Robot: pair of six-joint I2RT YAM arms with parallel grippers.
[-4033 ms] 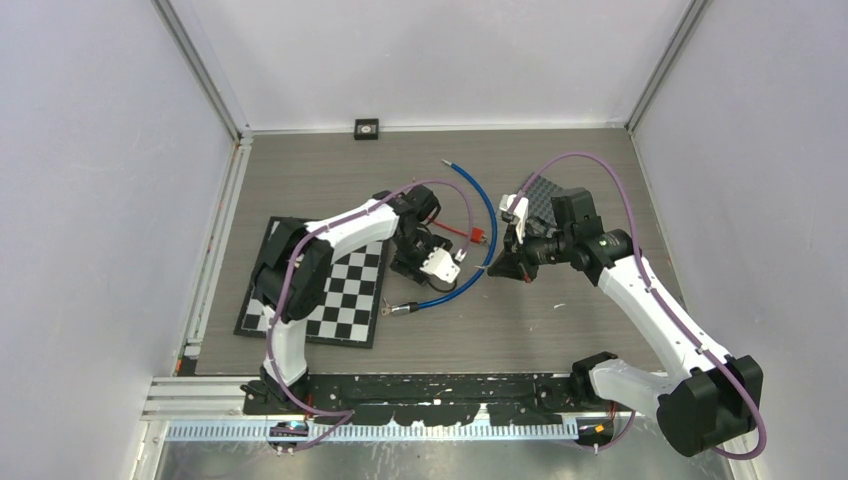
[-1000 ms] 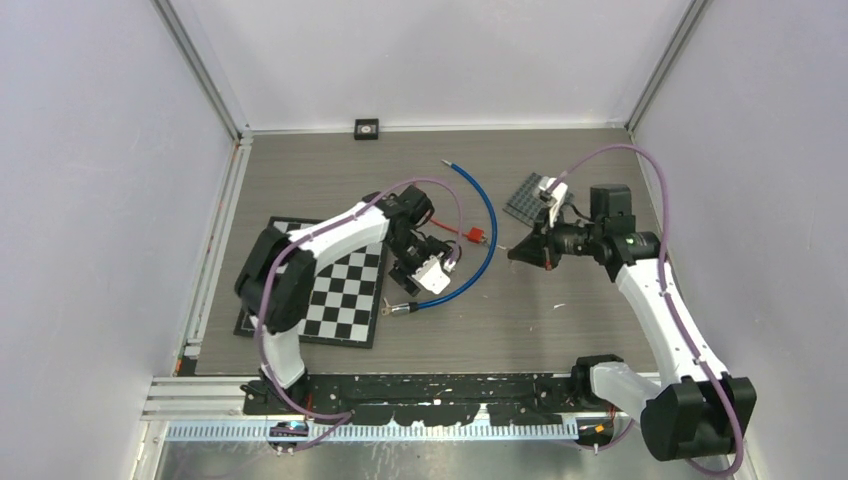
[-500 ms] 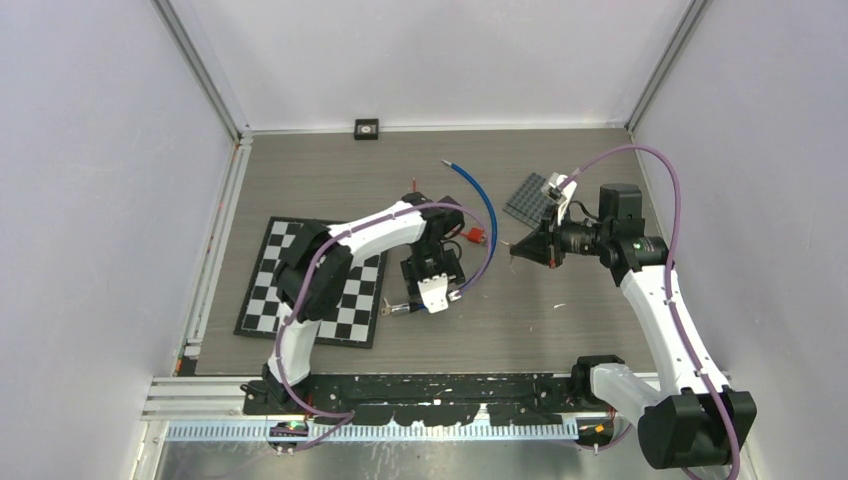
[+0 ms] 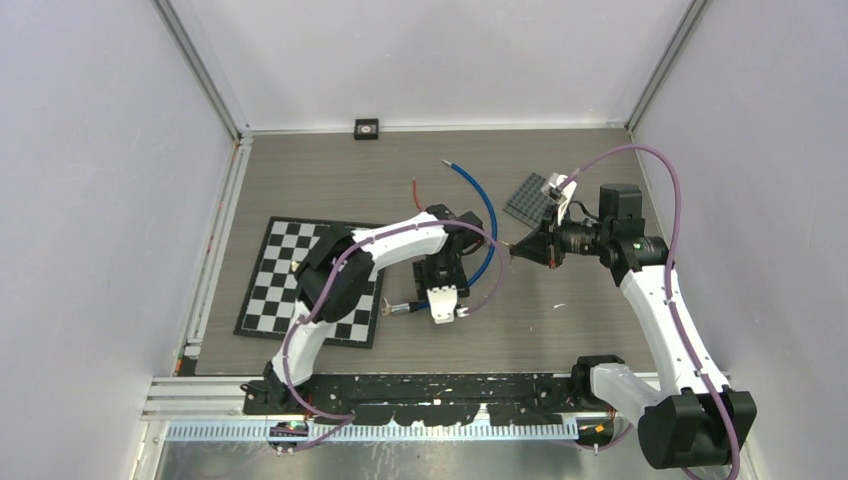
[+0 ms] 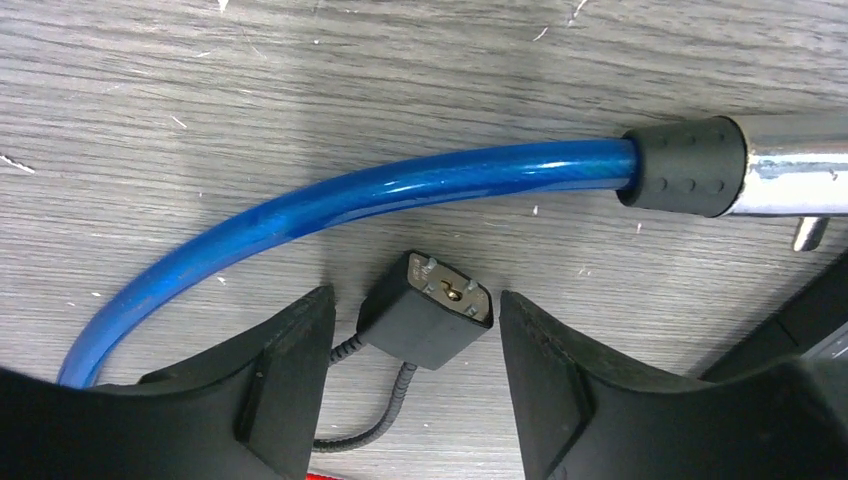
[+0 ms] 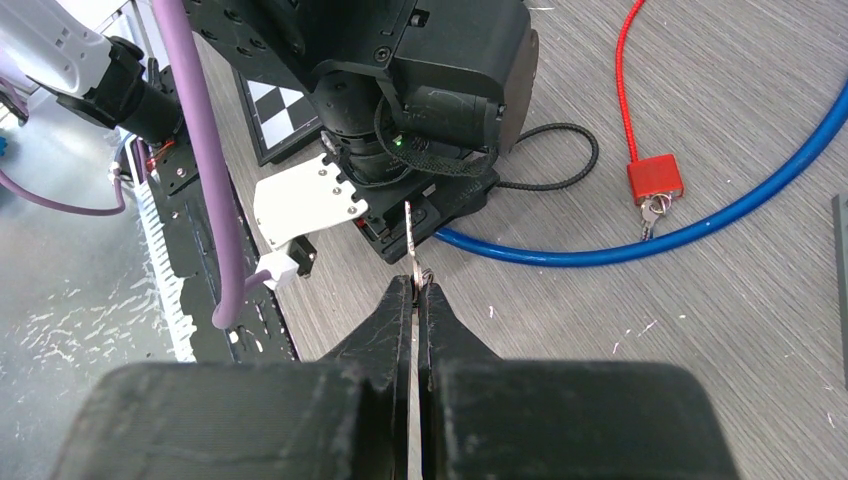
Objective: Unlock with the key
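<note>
The step in hand looked like the setting-up before insertion: one arm bringing the key, the other about to steady the lock. The right gripper [image 6: 412, 287] was pinched tight on a small silver key [image 6: 409, 235], whose blade stuck out past the fingertips toward 12 o'clock in the right wrist view, aimed at the body of the left arm. The left gripper [image 5: 415, 300] stood wide, its fingers [image 5: 290, 350] to either side of a small black lock [image 5: 428, 312] lying on the table [image 5: 200, 90], with a gap showing on both sides, so nothing was clamped. The lock's brass keyhole faced up toward the wrist camera, and a thin coiled cord ran off it toward 7 o'clock. A blue cable [image 5: 340, 200] arched past at 12 o'clock of the lock. From above, the key-holding gripper sat at about 2 o'clock of the left one, near but apart. A red padlock [image 6: 655, 178] with its own keys lay at 3 o'clock of the key tip in the right wrist view. Next, by my reading, the left fingers needed to close squarely on the black lock, then the key had to be swung down and lined up with the keyhole.
</note>
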